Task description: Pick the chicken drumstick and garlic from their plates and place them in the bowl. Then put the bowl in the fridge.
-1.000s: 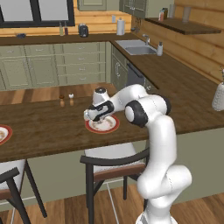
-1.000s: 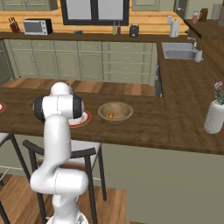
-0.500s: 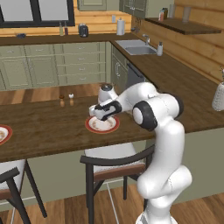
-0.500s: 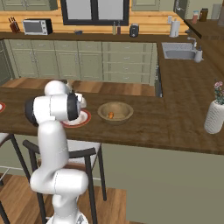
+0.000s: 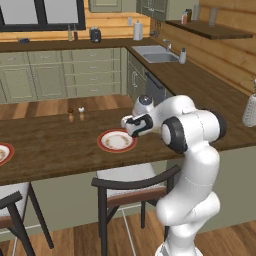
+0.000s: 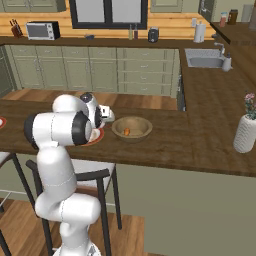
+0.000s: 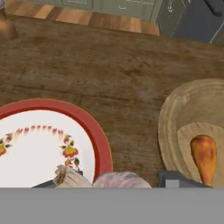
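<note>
My gripper (image 7: pixel 117 183) is shut on the garlic (image 7: pixel 120 180), a whitish lump held low over the wooden counter between a plate and the bowl. The empty red-rimmed plate (image 7: pixel 97 135) lies to its left; in the left base view that plate (image 5: pixel 116 140) sits just under the gripper (image 5: pixel 131 125). To the right is the wooden bowl (image 7: pixel 168 127) with the orange-brown chicken drumstick (image 7: pixel 203 155) lying inside. From the right base view the drumstick (image 6: pixel 127 132) shows in the bowl (image 6: pixel 142 131), right of the gripper (image 6: pixel 106 112). A second plate (image 5: pixel 3 153) sits far left. The fridge is out of view.
Two small shakers (image 5: pixel 75 113) stand on the counter behind the near plate. A white vase (image 6: pixel 245 133) with flowers stands at the counter's right end. A dark chair (image 5: pixel 131 185) is tucked under the counter's front edge. Sink (image 6: pixel 205 60) and cabinets line the back.
The hand has risen off the near plate and swung right toward the bowl, carrying the garlic. The arm's elbow has shifted right too.
</note>
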